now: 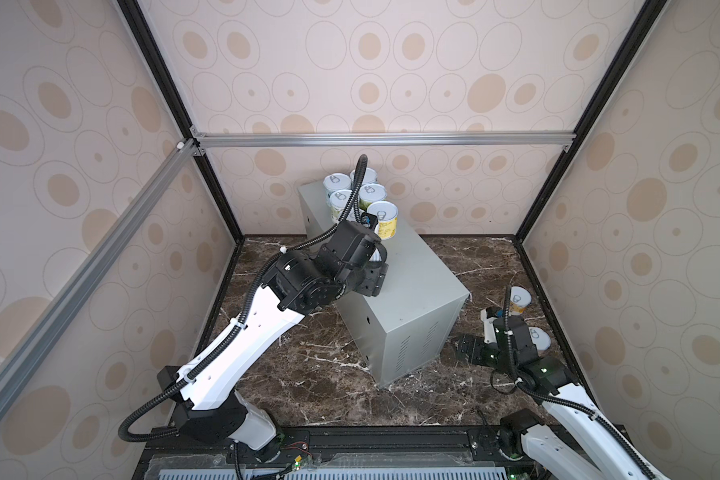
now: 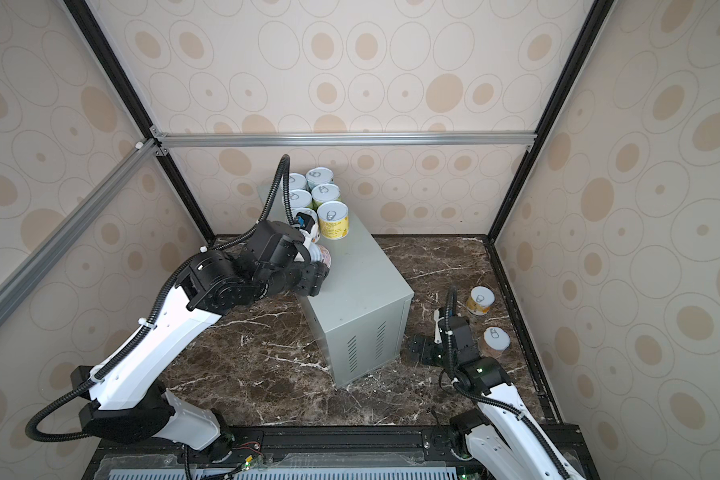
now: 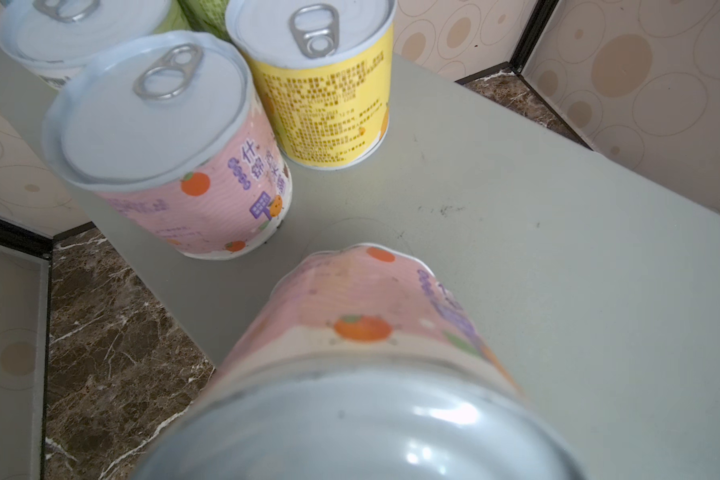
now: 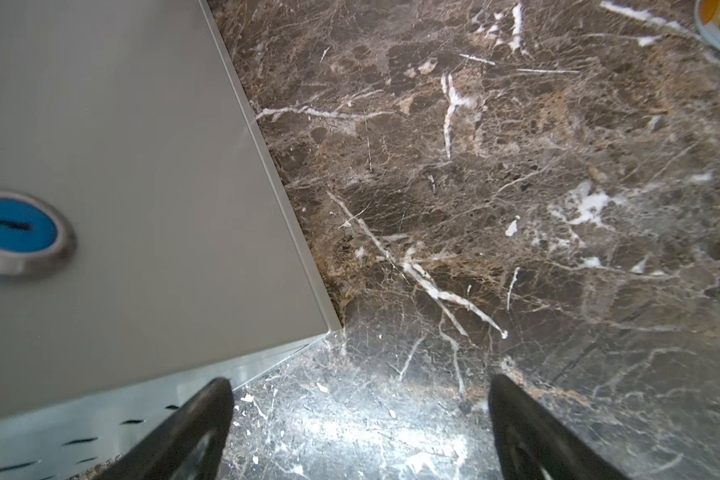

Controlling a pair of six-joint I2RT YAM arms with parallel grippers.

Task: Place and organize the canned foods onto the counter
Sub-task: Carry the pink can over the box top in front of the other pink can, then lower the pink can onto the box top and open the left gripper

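Closest up, a pink can (image 3: 362, 316) fills the left wrist view. It is pinched in the left end effector (image 2: 317, 272) and tipped over the counter (image 1: 416, 274), just near of the standing pink can (image 3: 171, 141) and yellow can (image 3: 325, 91). It looks meant to extend the paired rows packed at the far end. The right end effector (image 4: 358, 415) hangs spread and empty by the counter's near right corner, handy to an orange can (image 2: 479, 300) and another can (image 2: 495, 340) on the marble (image 4: 516, 187).

The upright pink-labelled cylindrical tin (image 3: 175, 166) carries purple Chinese characters — 什锦 can be read, the rest is blurred. The yellow-labelled cylindrical tin (image 3: 325, 95) bears a block of fine print — too small to read. The tilted pink-labelled tin (image 3: 371, 311) shows purple lettering, unreadable.
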